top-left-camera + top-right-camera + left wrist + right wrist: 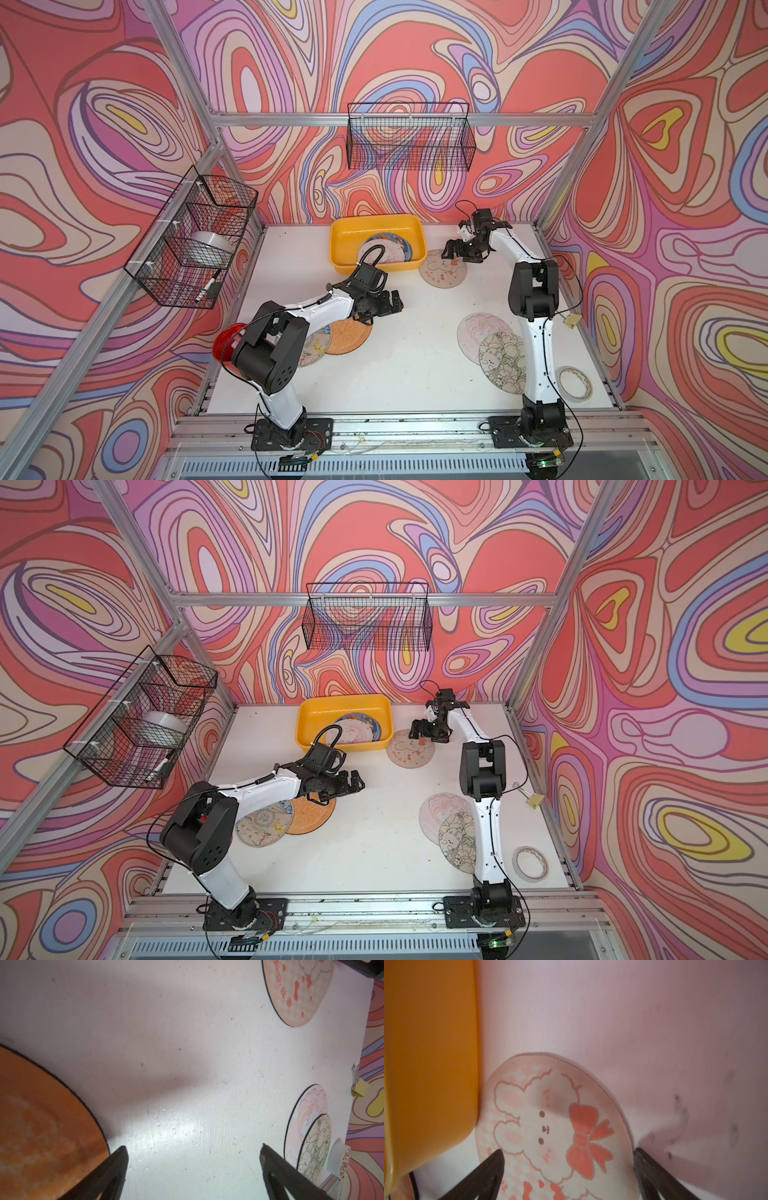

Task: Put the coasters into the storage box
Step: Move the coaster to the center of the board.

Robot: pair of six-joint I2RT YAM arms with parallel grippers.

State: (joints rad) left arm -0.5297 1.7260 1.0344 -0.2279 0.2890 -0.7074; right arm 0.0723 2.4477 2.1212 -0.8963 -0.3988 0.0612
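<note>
Swirling wallpaper [415, 50] in coral, lilac, cream, blue and yellow covers the back and both side walls. An aluminium frame [291, 119] runs along the back wall, with slanted posts at the corners. A black wire basket [409, 137] hangs from the back rail. A second wire basket [191, 237] hangs on the left (divided into compartments). The white tabletop [415, 365] is scuffed and speckled, with soft glare in the left wrist view.

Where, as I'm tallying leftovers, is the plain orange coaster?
In both top views the orange coaster lies flat on the table's left side, by the open left gripper, overlapping a printed coaster beside it.
</note>
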